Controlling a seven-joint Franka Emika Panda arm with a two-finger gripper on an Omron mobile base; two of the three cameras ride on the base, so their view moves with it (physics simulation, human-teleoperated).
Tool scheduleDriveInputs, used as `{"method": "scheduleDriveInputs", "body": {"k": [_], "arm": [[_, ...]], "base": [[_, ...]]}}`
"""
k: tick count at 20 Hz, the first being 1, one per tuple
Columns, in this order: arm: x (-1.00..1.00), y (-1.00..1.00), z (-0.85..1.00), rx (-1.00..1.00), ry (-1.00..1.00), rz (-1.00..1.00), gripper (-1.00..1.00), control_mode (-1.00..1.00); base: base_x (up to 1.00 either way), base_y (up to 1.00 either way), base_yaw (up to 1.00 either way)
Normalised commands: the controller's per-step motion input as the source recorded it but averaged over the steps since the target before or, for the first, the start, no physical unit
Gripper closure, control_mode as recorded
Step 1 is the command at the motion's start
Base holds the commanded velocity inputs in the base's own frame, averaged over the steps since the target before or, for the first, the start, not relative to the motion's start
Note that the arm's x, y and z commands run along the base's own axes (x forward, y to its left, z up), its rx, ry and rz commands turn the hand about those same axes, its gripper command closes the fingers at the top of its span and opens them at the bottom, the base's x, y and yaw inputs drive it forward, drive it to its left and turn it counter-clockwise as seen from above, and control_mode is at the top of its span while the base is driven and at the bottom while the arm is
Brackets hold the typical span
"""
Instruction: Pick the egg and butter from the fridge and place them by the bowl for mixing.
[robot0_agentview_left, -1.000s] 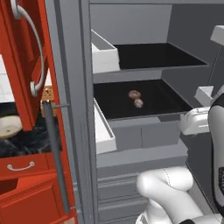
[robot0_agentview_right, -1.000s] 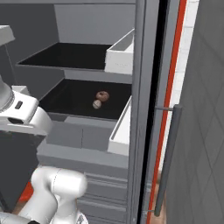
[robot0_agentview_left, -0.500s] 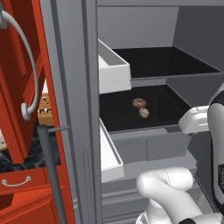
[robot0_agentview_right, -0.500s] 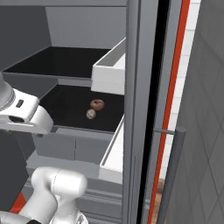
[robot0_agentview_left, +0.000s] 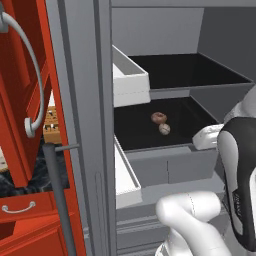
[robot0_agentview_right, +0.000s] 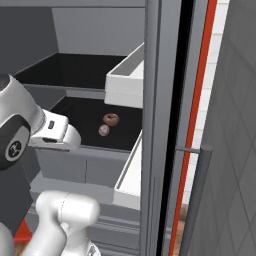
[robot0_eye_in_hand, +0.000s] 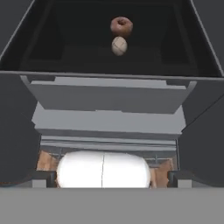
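On the dark middle shelf of the fridge (robot0_agentview_left: 165, 165) sits the egg (robot0_agentview_left: 164, 129) — small, pale, rounded — just beside a brown ring like a doughnut (robot0_agentview_left: 158, 118); no butter is plain to see. With jaws wide, the gripper (robot0_eye_in_hand: 111, 183) hangs outside the shelf's grey lip, so I judge it should go in level and straddle the smooth egg gently — it may roll

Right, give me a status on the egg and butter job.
Done: the fridge stands open, with its dark shelf exposed. In hand: nothing; the gripper is open and empty, aimed at that shelf but short of it. Left: everything else. Pick the egg, the pale round thing beside a brown ring-shaped item, then the butter, and place both by the bowl.
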Motion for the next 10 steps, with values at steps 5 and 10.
{"method": "scheduleDriveInputs", "body": {"k": [5,10], "arm": [[0.44,-0.02,-0.41,0.00,-0.38,0.02,-1.00,-1.00],[0.42,-0.07,-0.01,0.00,-0.14,-0.01,-1.00,-1.00]], "base": [[0.00,0.00,0.00],[0.00,0.00,0.00]]}}
